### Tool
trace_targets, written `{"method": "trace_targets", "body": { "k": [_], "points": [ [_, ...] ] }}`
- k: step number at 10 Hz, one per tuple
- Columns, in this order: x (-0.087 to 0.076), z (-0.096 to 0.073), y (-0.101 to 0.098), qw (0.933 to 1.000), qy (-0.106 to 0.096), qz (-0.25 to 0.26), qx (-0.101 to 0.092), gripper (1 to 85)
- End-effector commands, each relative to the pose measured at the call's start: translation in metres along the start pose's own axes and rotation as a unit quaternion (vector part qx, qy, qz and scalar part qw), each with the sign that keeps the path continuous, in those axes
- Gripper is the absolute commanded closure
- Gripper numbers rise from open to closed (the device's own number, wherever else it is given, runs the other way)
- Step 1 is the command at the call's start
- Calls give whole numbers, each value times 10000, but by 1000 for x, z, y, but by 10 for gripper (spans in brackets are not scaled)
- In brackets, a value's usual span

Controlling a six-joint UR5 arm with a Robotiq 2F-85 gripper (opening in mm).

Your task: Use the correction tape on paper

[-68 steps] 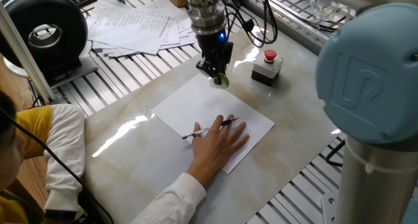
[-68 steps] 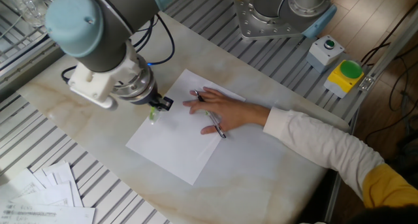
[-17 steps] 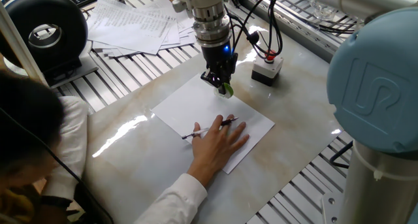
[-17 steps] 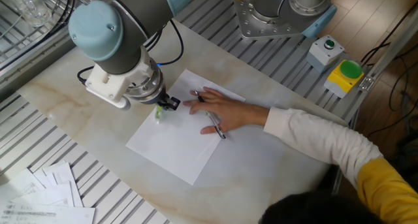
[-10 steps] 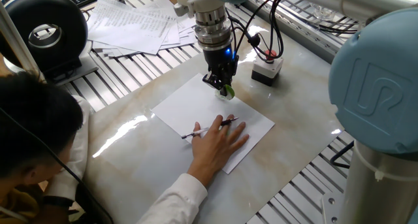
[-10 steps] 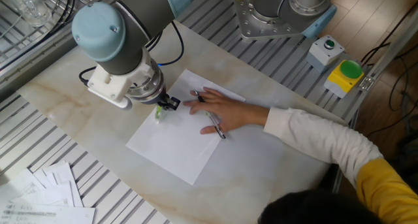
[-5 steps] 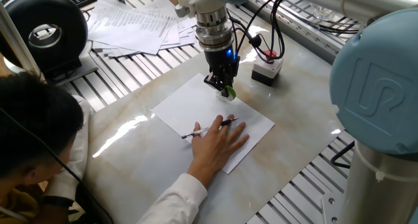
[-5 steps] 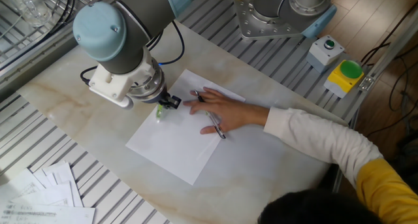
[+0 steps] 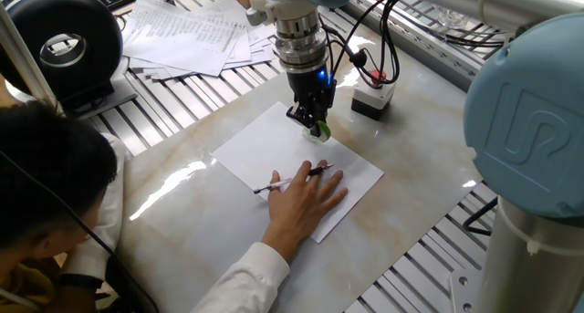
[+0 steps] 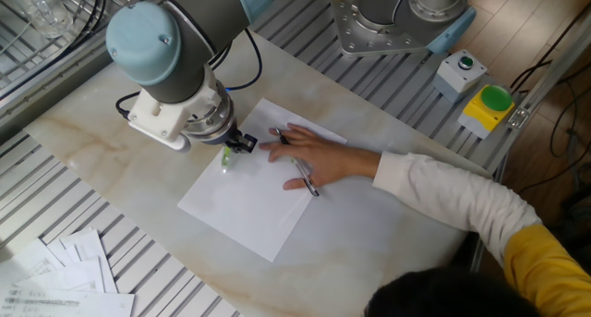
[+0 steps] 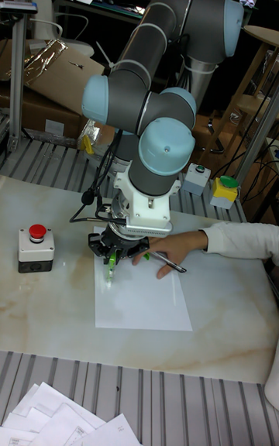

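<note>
The blank white paper (image 9: 260,151) (image 10: 242,204) (image 11: 144,303) lies flat on the marble tabletop. My gripper (image 9: 315,127) (image 10: 231,153) (image 11: 112,259) points down over the sheet's far part and is shut on the correction tape (image 9: 320,129) (image 10: 224,159) (image 11: 111,265), a small green-and-white dispenser. Its tip appears to touch the sheet. A person's hand (image 9: 305,200) (image 10: 319,156) (image 11: 175,245) presses the sheet flat just beside the gripper, with a pen (image 9: 292,178) (image 10: 306,179) under the fingers.
A red button box (image 9: 373,90) (image 11: 36,247) stands close behind the gripper. A fanned stack of printed sheets (image 9: 190,36) (image 10: 57,282) lies on the slatted frame. The person's head (image 9: 46,178) leans in at the front. A yellow-green button box (image 10: 488,106) sits off the table.
The gripper has lowered the correction tape toward the paper and a little toward the person's hand. The person's head has leaned into view. Hand and pen have stayed put.
</note>
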State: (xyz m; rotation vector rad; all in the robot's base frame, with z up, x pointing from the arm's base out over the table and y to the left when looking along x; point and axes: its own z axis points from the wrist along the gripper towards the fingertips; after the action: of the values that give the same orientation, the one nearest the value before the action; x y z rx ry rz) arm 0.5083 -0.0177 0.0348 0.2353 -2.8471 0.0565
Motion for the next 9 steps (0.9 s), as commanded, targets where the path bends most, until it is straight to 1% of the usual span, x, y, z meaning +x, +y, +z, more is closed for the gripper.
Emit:
{"method": "trace_targets", "body": {
  "k": [1, 5, 9],
  "points": [
    [3, -1, 2, 10000, 16, 19, -30, 847],
    [5, 2, 3, 10000, 30, 30, 5, 847],
    [9, 2, 1, 9999, 95, 42, 61, 847]
  ]
}}
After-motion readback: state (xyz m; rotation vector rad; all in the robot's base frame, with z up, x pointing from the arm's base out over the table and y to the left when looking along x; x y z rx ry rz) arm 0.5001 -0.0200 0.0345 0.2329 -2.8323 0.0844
